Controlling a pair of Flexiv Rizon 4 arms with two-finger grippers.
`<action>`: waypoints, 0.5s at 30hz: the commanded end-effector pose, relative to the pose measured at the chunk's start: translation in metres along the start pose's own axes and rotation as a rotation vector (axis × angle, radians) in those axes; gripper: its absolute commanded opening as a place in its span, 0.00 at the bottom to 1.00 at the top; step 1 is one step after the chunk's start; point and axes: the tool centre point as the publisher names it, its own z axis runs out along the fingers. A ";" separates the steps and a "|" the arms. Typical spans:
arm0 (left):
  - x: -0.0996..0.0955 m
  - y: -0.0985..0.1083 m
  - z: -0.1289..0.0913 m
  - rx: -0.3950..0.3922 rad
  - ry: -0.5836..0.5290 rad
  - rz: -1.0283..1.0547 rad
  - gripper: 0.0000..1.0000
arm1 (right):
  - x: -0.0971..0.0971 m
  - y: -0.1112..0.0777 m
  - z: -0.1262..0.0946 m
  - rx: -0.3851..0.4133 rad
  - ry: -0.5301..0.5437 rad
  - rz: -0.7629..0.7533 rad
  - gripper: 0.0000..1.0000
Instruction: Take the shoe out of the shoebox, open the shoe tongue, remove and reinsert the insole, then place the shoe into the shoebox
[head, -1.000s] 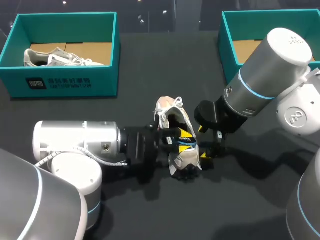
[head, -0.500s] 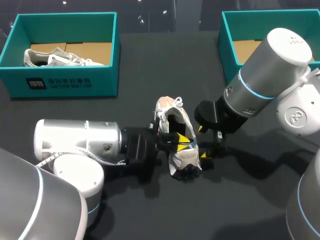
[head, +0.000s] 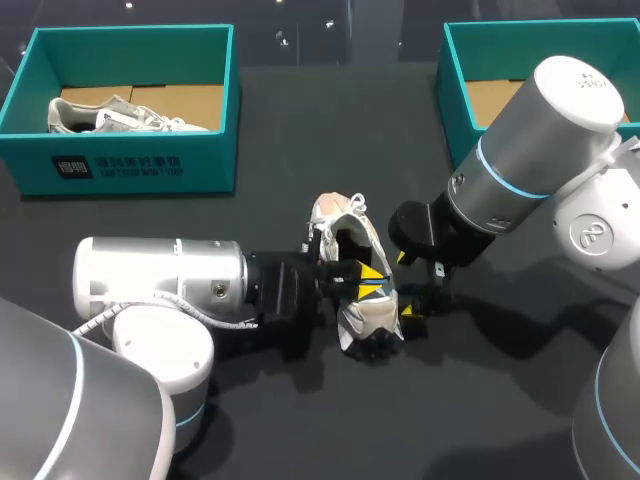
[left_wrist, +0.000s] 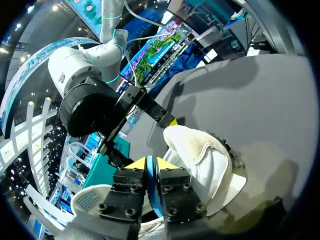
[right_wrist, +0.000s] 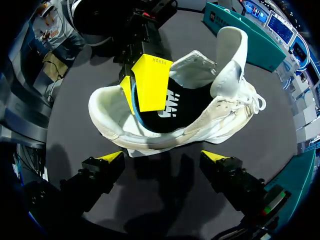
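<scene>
Robot lab: left arm (head: 160, 275), right arm (head: 540, 130)

dark grey matte table (head: 330, 140), broad and flat, soft shadows across its near half

Even overhead light, soft shadows

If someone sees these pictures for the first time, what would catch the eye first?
The white shoe lies mid-table, tongue lifted, and the left pincer is in its opening, bright yellow tips shut on the dark insole. The right pincer stands open beside the shoe. A teal shoebox at the far left holds another shoe.
</scene>
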 end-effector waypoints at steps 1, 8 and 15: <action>-0.003 -0.009 -0.010 0.012 0.013 -0.005 0.30 | 0.001 0.000 0.001 0.002 -0.003 0.000 1.00; -0.006 -0.020 -0.012 0.034 0.024 -0.009 0.33 | 0.001 0.000 0.001 0.002 -0.003 0.000 1.00; -0.004 -0.022 -0.014 0.020 0.073 -0.008 0.38 | 0.001 0.000 0.001 0.002 -0.003 0.000 1.00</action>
